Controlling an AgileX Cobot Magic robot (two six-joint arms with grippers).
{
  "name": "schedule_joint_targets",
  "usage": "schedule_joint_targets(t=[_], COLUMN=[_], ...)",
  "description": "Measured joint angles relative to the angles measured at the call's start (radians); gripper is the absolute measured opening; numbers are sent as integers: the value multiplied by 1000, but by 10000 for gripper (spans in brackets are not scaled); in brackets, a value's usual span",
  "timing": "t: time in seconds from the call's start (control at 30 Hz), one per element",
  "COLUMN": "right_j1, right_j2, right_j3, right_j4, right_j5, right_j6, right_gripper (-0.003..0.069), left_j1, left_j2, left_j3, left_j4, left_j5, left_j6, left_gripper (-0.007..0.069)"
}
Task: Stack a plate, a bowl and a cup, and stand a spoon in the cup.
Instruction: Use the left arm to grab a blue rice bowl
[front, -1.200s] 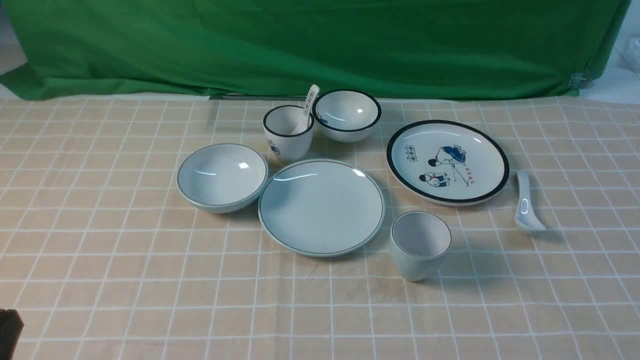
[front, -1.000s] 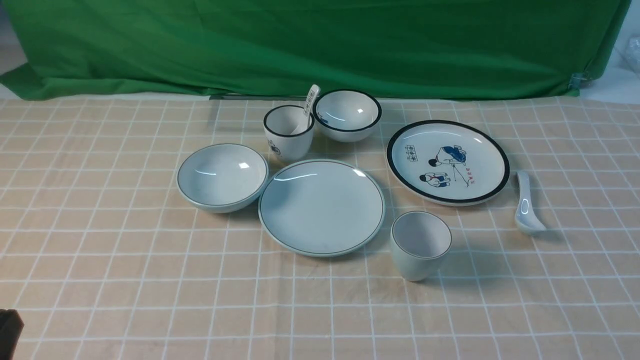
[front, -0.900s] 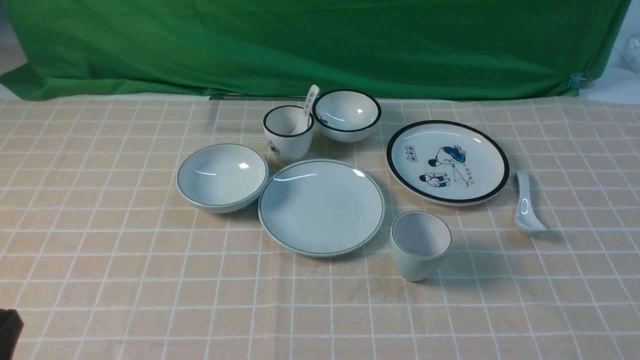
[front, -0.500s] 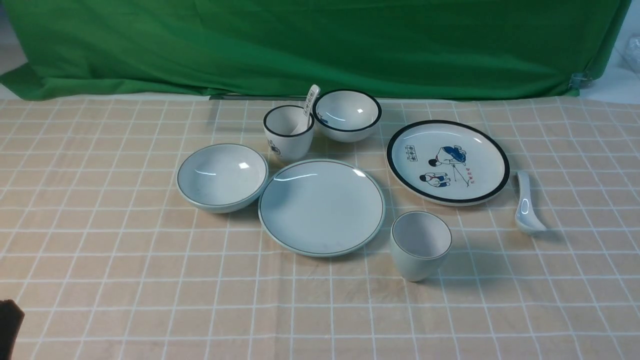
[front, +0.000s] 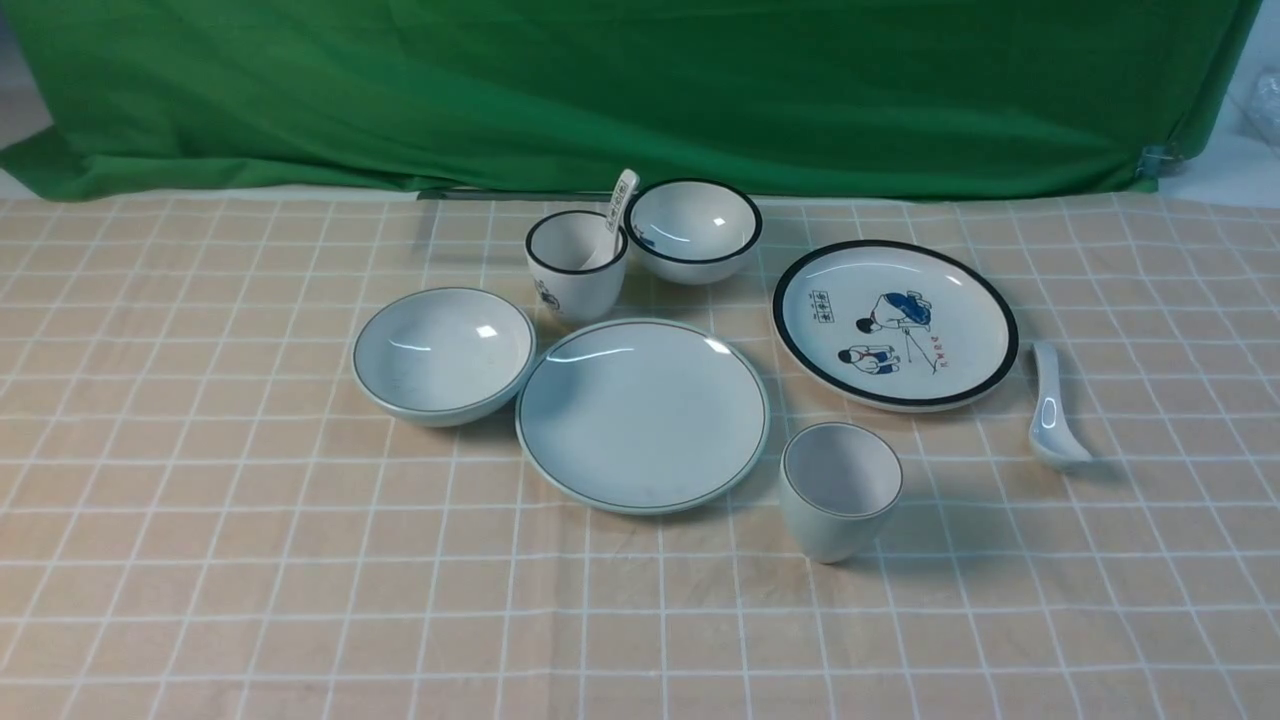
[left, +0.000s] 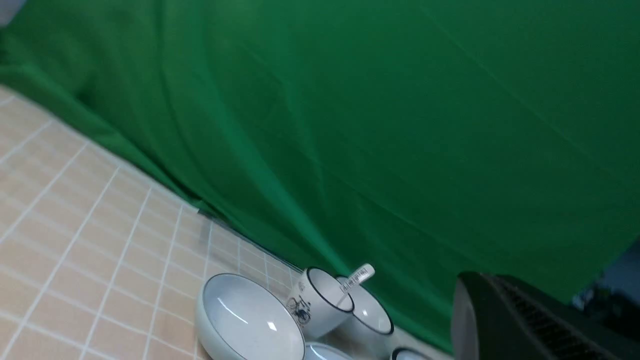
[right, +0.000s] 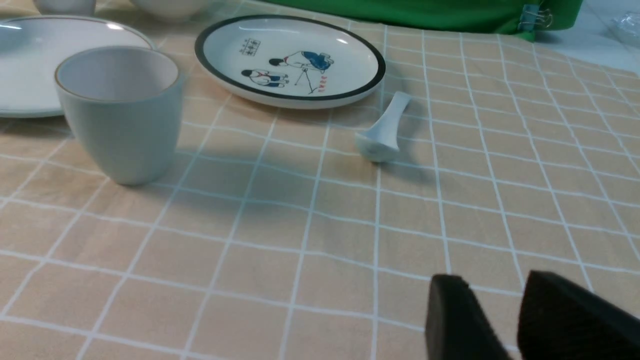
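The plate (front: 643, 415) lies mid-table, bare. The bowl (front: 443, 352) sits just left of it and is empty. The cup (front: 840, 490) stands upright at the plate's near right. The spoon (front: 1052, 410) lies flat at far right. Neither gripper shows in the front view. In the right wrist view my right gripper (right: 492, 282) hovers low over bare cloth, its tips a little apart and empty, well short of the cup (right: 120, 112) and spoon (right: 385, 130). In the left wrist view both dark fingers show, shut together, with the bowl (left: 247, 320) ahead of them.
A black-rimmed cartoon plate (front: 895, 325) lies right of the plain plate. Behind stand a printed cup (front: 577, 265) holding a printed spoon (front: 620, 205) and a small black-rimmed bowl (front: 695, 230). A green cloth backdrop (front: 640, 90) closes the far edge.
The dark piece of my left arm at the front view's lower-left corner has moved out of view. The dishes have not moved.
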Motion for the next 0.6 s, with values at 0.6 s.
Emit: schedule_joint_targets(t=[0.6], right_j1=[0], right_j2=[0], right_j3=[0], right_j4=[0], right_j5=[-6], right_j6=[0], right_gripper=[238], left_j1=[-214], left_j2=[997], left_j3=[-605], left_j4=[151], left_j5=[525], left_j6=[464], left_gripper=[2])
